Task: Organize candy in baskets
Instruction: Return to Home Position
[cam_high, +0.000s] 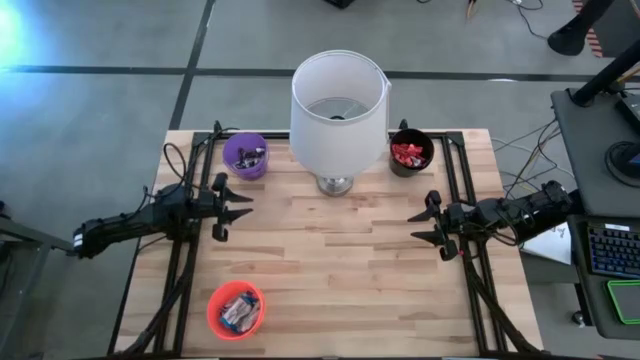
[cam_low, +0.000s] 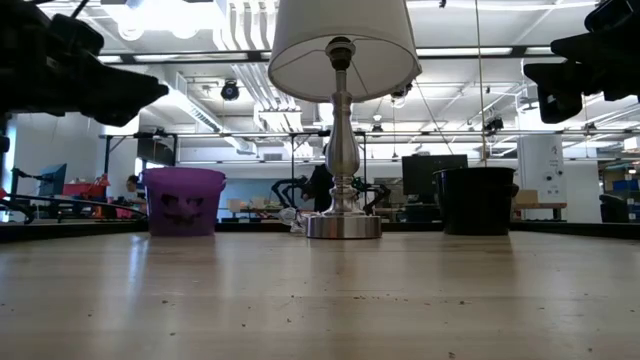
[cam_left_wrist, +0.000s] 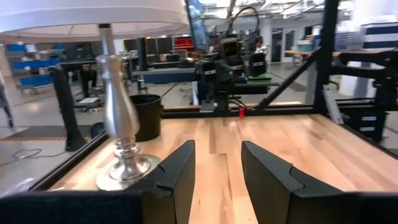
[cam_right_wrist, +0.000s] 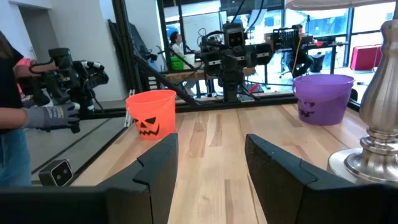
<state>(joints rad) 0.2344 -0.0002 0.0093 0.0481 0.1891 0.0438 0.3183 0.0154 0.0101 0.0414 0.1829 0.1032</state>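
Note:
Three baskets stand on the wooden table. The purple basket (cam_high: 245, 155) at the far left holds dark-wrapped candy (cam_high: 250, 155). Red candy (cam_high: 408, 152) fills the black basket (cam_high: 411, 152) at the far right. The orange basket (cam_high: 236, 309) near the front edge holds blue-and-white candy (cam_high: 239, 313). My left gripper (cam_high: 240, 205) hovers open at the table's left side, pointing level toward the right, with nothing between its fingers. My right gripper (cam_high: 420, 226) hovers open at the right side, pointing level toward the left, also holding nothing.
A lamp with a big white shade (cam_high: 338, 100) on a silver base (cam_high: 335, 184) stands at the far middle, between the purple and black baskets. Black frame rails (cam_high: 463, 190) run along the table's sides. A person's gloved hand (cam_right_wrist: 53, 115) shows beyond the table.

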